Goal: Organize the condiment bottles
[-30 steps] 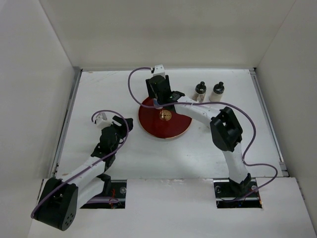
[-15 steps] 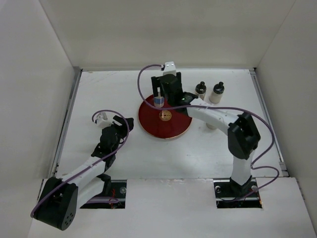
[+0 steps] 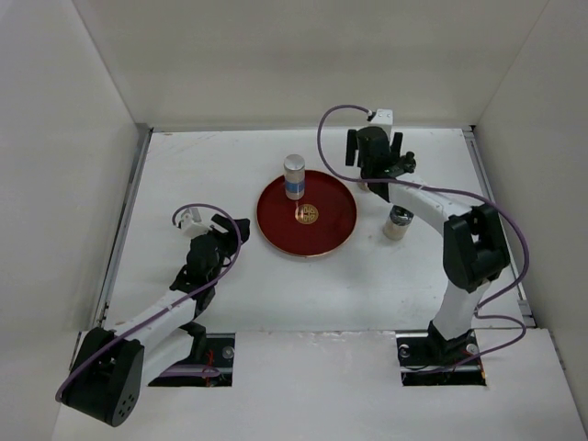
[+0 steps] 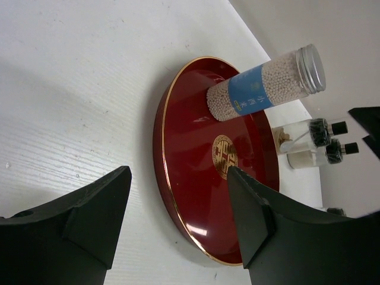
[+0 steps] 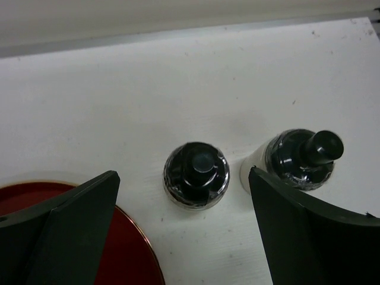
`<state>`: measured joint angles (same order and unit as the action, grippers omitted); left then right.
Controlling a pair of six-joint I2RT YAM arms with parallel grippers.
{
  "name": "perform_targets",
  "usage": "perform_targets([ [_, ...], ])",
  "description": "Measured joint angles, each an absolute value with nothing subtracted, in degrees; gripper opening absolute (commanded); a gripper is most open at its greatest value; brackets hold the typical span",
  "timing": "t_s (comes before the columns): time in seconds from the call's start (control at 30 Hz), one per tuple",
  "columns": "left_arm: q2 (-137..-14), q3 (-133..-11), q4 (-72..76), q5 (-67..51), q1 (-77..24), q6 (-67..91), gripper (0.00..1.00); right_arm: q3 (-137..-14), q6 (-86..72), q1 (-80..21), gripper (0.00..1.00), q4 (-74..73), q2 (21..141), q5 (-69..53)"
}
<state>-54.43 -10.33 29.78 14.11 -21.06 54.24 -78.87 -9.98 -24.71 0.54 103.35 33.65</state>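
White condiment bottle (image 3: 294,176) upright on red plate (image 3: 326,228), black-capped bottles (image 5: 196,175) just beside

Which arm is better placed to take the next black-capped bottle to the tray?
Right. Its open right gripper hovers directly over both black-capped bottles; the left gripper is across the red tray from them.

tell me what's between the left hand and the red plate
Nothing: only bare white table separates the left hand from the red plate. The top external view shows that gap, and the left wrist view shows the same bare stretch.
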Motion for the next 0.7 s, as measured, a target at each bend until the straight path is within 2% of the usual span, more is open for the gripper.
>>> perform_targets([
  [0.37,-54.46,-10.33,29.82,14.04,-21.28,54.24,0.64,-77.82,-12.10,-22.68,0.93,0.45,108.57,32.08],
  [0.53,-55.13,-10.33,30.13,14.11,-21.54,54.24,0.64,-76.99,-14.02,-20.12,0.81,0.99,109.56,28.62],
  [0.7,-56.45,-10.33,30.52,14.33,-21.89,54.22,0.64,-76.79,-14.85,-19.55,0.60,3.11,110.00,24.93],
])
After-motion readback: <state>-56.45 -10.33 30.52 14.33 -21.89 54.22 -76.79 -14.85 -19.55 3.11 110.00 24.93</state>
